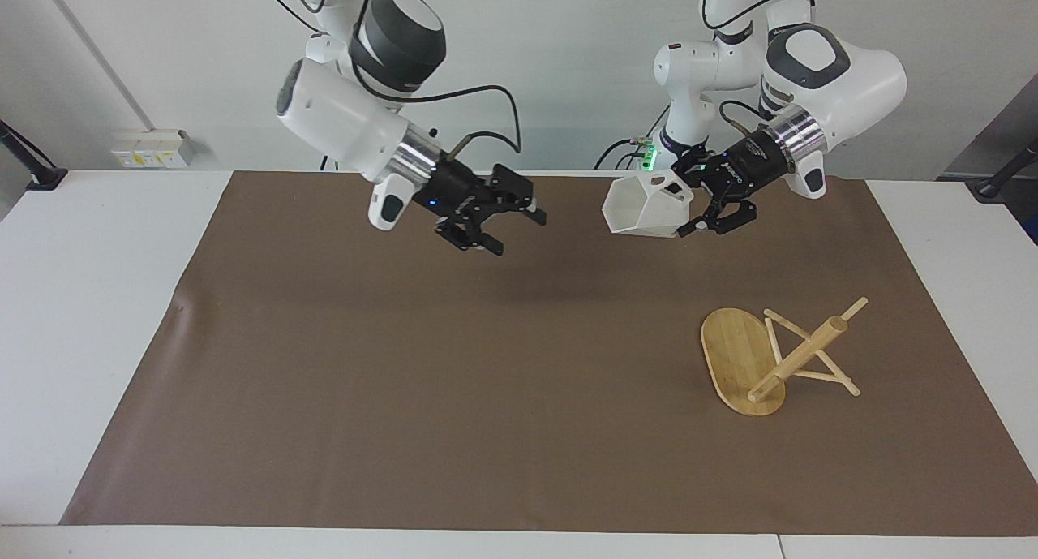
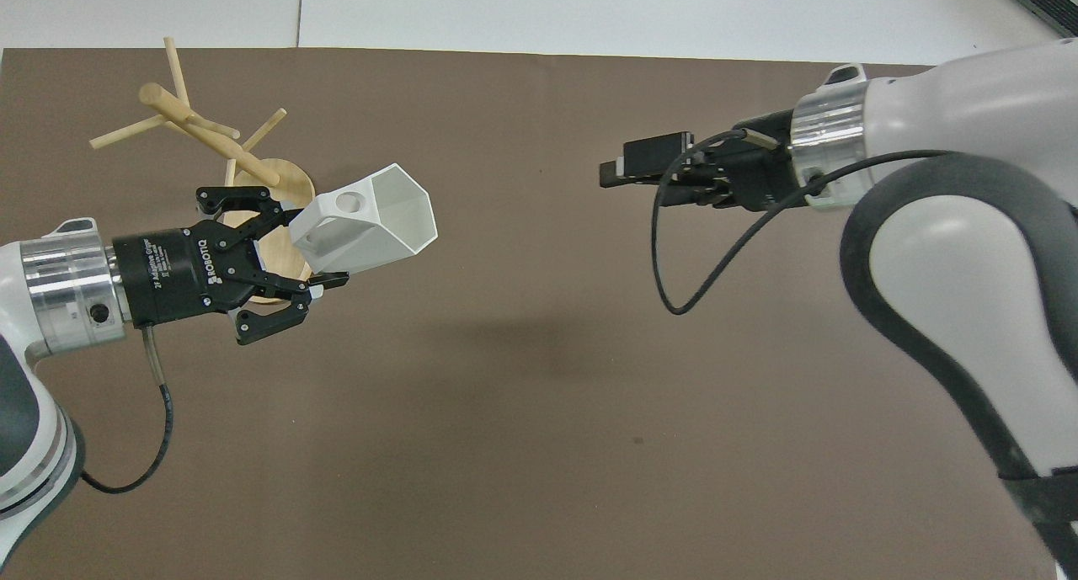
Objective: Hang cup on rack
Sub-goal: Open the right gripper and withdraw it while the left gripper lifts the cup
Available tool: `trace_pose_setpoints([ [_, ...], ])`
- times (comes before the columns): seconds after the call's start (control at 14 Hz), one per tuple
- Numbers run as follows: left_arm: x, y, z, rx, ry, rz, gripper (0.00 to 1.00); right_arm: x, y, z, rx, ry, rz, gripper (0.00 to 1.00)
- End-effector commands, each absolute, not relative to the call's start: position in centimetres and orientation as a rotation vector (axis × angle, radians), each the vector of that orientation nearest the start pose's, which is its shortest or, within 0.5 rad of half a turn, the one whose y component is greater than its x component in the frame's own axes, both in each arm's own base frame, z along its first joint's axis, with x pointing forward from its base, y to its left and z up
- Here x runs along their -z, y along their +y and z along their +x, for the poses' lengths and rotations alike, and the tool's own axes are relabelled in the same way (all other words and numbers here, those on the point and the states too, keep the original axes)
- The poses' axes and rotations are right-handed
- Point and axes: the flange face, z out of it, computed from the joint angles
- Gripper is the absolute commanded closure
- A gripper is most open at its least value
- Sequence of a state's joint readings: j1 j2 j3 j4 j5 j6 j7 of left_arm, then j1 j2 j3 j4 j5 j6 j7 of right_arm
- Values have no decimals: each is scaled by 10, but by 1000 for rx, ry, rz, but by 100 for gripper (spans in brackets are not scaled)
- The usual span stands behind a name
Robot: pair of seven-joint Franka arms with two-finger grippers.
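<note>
The white faceted cup (image 1: pixel 641 206) hangs in the air on its side, mouth toward the right arm's end of the table. My left gripper (image 1: pixel 685 212) is shut on its handle end, over the mat, near the rack. In the overhead view the cup (image 2: pixel 379 226) juts from the left gripper (image 2: pixel 316 256), its handle hole facing up. My right gripper (image 1: pixel 519 233) is open and empty, a good gap away from the cup, above the mat; from overhead the right gripper (image 2: pixel 619 166) shows edge-on. The bamboo rack (image 1: pixel 799 354) looks tipped over, pole slanting, pegs on the mat.
A brown mat (image 1: pixel 405 380) covers most of the white table (image 1: pixel 89 340). The rack's oval base (image 2: pixel 282 180) is partly covered by the left gripper in the overhead view. Cables hang from both wrists.
</note>
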State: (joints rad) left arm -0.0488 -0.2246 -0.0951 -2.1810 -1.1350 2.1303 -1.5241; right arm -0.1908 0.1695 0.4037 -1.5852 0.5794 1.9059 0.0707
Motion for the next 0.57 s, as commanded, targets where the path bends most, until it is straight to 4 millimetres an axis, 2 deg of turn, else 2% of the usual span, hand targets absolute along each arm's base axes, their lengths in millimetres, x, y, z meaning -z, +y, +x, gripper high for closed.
trace_pose_setpoints([
  [0.0,-520,-104,501,683,1984,1204,100,-597,103,606,50,-21,-2810,0],
  [0.14,-514,-98,507,642,2060,1086,100,-604,84,600,8,-61,-3011,0],
  [0.28,-499,-94,517,620,2120,997,100,-602,69,592,-97,-49,-3082,0],
  [0.5,-479,-85,535,541,2182,869,100,-612,30,587,-179,41,-3157,0],
])
